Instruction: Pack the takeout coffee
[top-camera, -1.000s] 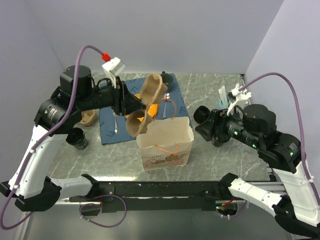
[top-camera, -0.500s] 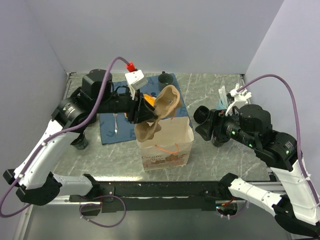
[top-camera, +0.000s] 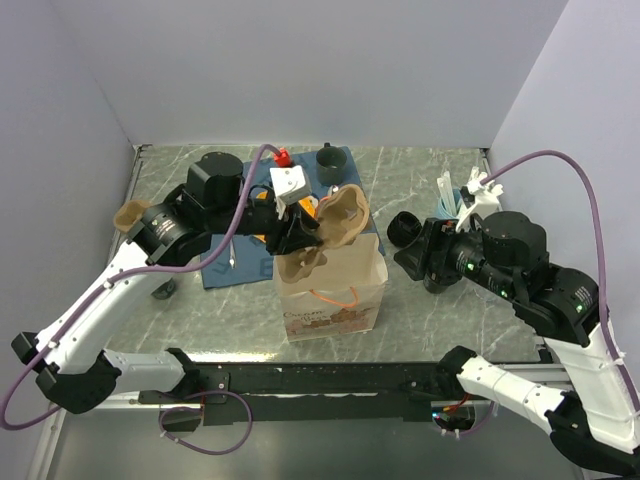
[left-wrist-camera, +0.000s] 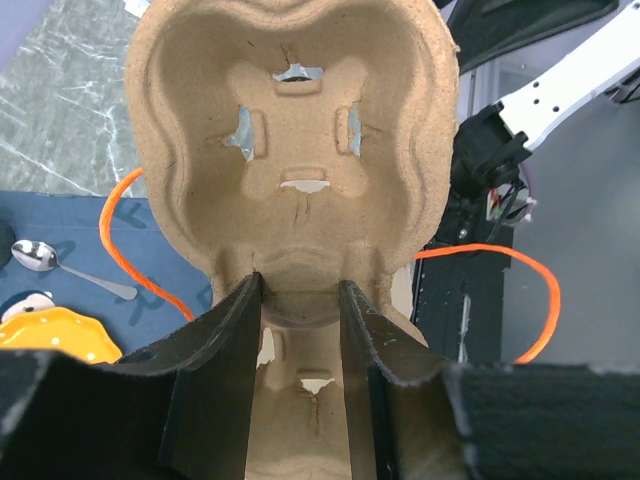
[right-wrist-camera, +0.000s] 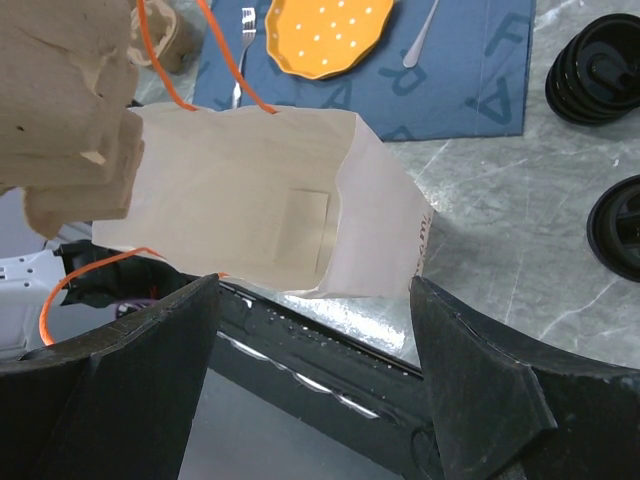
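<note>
From above, the left arm reaches across from the left with its wrist over the white paper bag (top-camera: 335, 290) with orange cord handles. The left gripper (top-camera: 298, 237) is largely hidden behind its own camera block, so its grip cannot be told here. The brown moulded-pulp cup carrier (top-camera: 338, 222) stands on edge, its lower end at the bag's rear-left rim. Whether it dips inside is unclear. The right arm is bent, with the right gripper (top-camera: 412, 252) just right of the bag, dark and hard to make out. The blue placemat (top-camera: 215, 268) is mostly covered by the left arm, and a second pulp carrier (top-camera: 130, 213) shows beyond that arm's elbow.

The left wrist view settles the grip – the left gripper (left-wrist-camera: 300, 285) has both fingers (left-wrist-camera: 225, 340) clamped on the cup carrier's (left-wrist-camera: 290, 130) central ridge. The carrier fills the frame and blocks the bag's mouth. A spoon (left-wrist-camera: 30, 258) and a cut-off orange plate (left-wrist-camera: 50, 335) lie on the placemat (left-wrist-camera: 60, 215).

The right wrist view looks into the bag's (right-wrist-camera: 250, 210) open mouth, past the right gripper (right-wrist-camera: 315, 290) – its fingers (right-wrist-camera: 150, 330) are spread wide, holding nothing. The carrier (right-wrist-camera: 60, 100) overlaps the bag's left edge. This view shows part of the white-dotted orange plate (right-wrist-camera: 325, 30), a fork (right-wrist-camera: 245, 40) and black lids (right-wrist-camera: 600, 75) on the grey marbled table (right-wrist-camera: 500, 240).
</note>
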